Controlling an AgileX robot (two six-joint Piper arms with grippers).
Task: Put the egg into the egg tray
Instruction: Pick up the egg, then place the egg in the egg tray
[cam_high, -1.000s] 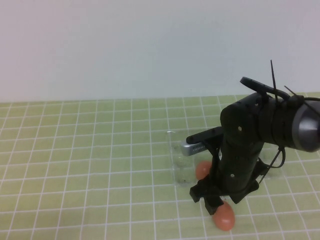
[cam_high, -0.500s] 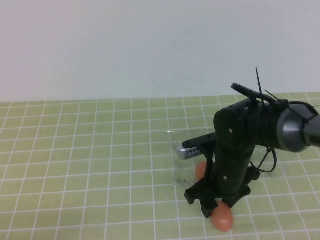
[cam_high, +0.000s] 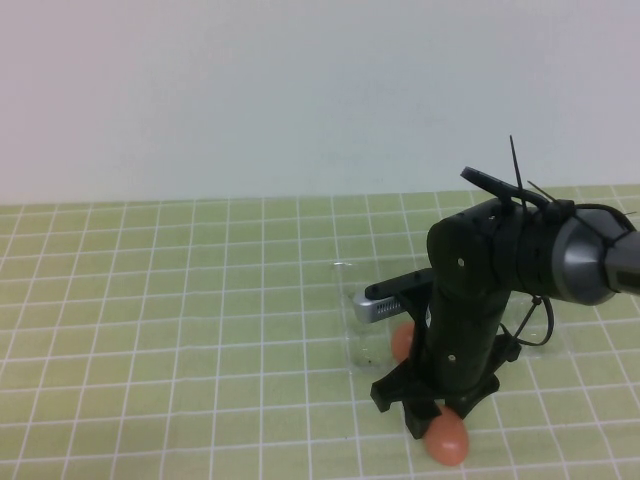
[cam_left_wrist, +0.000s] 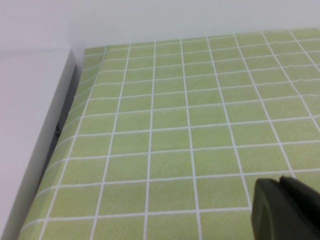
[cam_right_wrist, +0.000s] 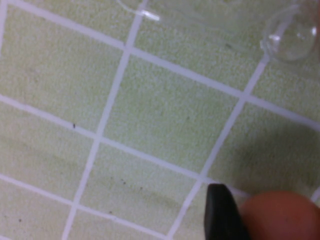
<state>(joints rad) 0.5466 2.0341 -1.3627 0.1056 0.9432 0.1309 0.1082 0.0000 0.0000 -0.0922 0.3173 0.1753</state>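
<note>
An orange-brown egg (cam_high: 447, 439) lies on the green grid mat at the front right, outside the tray; it also shows in the right wrist view (cam_right_wrist: 282, 216). My right gripper (cam_high: 435, 424) points straight down onto it and touches its side. The clear egg tray (cam_high: 352, 322) lies just behind, nearly invisible; one of its round cups (cam_right_wrist: 292, 37) shows in the right wrist view. A second egg (cam_high: 402, 343) sits at the tray, half hidden behind my right arm. My left gripper (cam_left_wrist: 287, 183) is shut and empty over bare mat, out of the high view.
The green grid mat (cam_high: 180, 330) covers the table up to a white back wall. In the left wrist view a white wall or board (cam_left_wrist: 30, 130) runs along the mat's edge.
My right arm has shifted left and sunk a little towards the front egg, mostly in the first half second. The eggs and the tray have stayed where they were.
</note>
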